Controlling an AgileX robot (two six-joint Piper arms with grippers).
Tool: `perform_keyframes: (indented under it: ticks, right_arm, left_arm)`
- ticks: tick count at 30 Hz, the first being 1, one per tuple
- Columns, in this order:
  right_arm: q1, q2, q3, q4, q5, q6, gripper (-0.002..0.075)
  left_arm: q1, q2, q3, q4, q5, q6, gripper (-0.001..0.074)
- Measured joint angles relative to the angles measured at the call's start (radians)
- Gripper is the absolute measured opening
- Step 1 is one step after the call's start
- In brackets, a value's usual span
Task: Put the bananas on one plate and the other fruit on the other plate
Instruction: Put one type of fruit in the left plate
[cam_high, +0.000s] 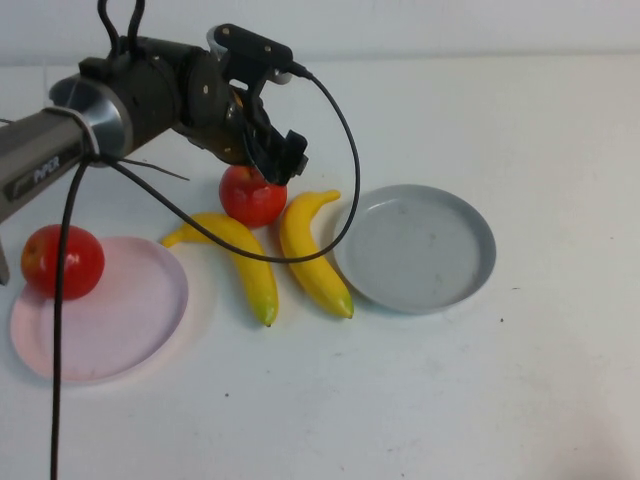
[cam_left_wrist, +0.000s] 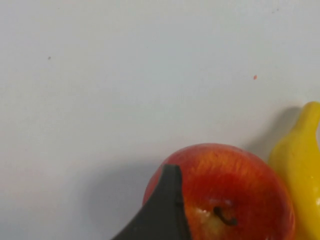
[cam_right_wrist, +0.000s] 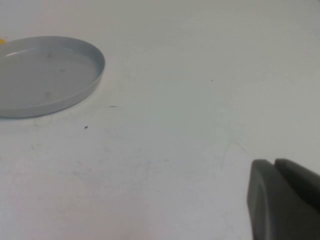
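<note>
One red apple (cam_high: 252, 196) sits on the table between the tips of the two yellow bananas (cam_high: 243, 259) (cam_high: 312, 251). My left gripper (cam_high: 276, 160) hangs open just above and behind this apple. In the left wrist view one dark finger (cam_left_wrist: 162, 212) lies at the side of the apple (cam_left_wrist: 235, 190), with a banana (cam_left_wrist: 300, 170) beside it. The second apple (cam_high: 62, 261) rests on the left rim of the pale pink plate (cam_high: 120, 320). The grey-blue plate (cam_high: 415, 247) lies right of the bananas with nothing on it. My right gripper (cam_right_wrist: 274, 167) is shut and empty over bare table, out of the high view.
The left arm's black cable (cam_high: 340, 150) loops down over the bananas. The grey-blue plate's rim (cam_right_wrist: 75, 97) shows in the right wrist view, apart from the right gripper. White table surrounds everything.
</note>
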Motion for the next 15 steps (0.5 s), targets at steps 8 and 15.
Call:
perform_keyframes:
  ticks: [8,15]
  right_arm:
    - [0.000,0.000,0.000,0.000,0.000,0.000,-0.0018]
    - [0.000,0.000,0.000,0.000,0.000,0.000,-0.0018]
  left_arm:
    - [0.000,0.044,0.000,0.025,-0.020,-0.016,0.0668]
    - [0.016,0.046,0.000,0.027,-0.018,-0.048,0.0668]
